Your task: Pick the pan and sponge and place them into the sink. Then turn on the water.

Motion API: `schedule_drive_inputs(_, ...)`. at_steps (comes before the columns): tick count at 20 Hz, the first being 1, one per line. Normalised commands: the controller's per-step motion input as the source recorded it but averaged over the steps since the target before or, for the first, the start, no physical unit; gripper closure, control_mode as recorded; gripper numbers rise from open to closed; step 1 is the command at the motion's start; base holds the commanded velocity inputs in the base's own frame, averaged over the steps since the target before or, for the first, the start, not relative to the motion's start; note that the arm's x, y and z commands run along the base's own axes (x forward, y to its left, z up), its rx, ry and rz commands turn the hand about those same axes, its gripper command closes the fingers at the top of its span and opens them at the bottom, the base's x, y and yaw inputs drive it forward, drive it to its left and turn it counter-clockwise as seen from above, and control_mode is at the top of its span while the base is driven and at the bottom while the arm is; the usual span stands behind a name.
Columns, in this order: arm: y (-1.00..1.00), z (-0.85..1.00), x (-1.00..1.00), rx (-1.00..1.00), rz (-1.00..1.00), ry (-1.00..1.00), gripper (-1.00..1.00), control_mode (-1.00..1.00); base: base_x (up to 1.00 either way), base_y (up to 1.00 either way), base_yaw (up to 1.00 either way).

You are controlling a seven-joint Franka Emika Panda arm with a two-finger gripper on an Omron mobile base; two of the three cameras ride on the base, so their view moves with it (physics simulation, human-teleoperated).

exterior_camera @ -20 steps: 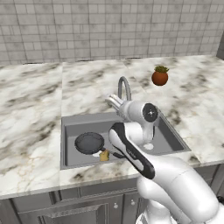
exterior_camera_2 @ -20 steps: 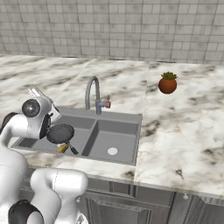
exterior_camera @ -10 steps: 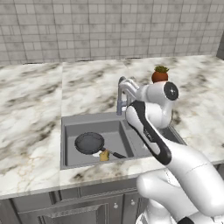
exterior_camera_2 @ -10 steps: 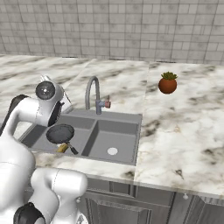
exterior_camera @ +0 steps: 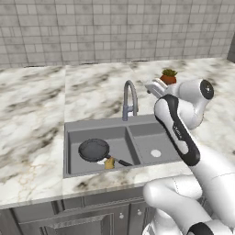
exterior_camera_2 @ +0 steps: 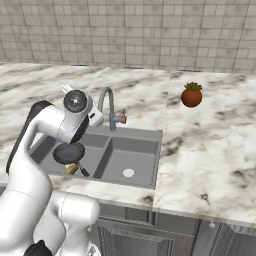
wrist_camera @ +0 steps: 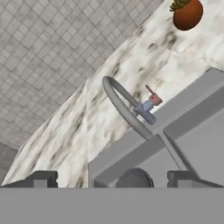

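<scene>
Hand view: pan [wrist_camera: 133, 178] between open claw [wrist_camera: 111, 179] tips

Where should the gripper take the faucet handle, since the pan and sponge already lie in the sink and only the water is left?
Grip the small red-tipped lever sticking out beside the faucet base. It is thin and juts sideways, free of the arch, so come down from above with the open gripper straddling it.

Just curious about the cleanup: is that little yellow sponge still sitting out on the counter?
No, the sponge lies inside the sink beside the pan.
</scene>
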Motion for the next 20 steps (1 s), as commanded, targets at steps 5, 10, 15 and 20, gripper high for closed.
schedule_drive_inputs(5, -0.49, 0.0, 0.0, -0.09, 0.16, -0.05, -1.0, -1.0, 0.0, 0.0, 0.0)
schedule_drive_inputs(10, -0.3, -0.06, 0.0, -0.13, 0.21, -0.03, -1.0, -1.0, 0.0, 0.0, 0.0)
schedule_drive_inputs(15, -0.25, -0.03, 0.0, -0.18, 0.22, -0.06, -1.0, -1.0, 0.0, 0.0, 0.0)
schedule_drive_inputs(20, -0.04, -0.15, 0.0, -0.23, 0.2, -0.06, -1.0, -1.0, 0.0, 0.0, 0.0)
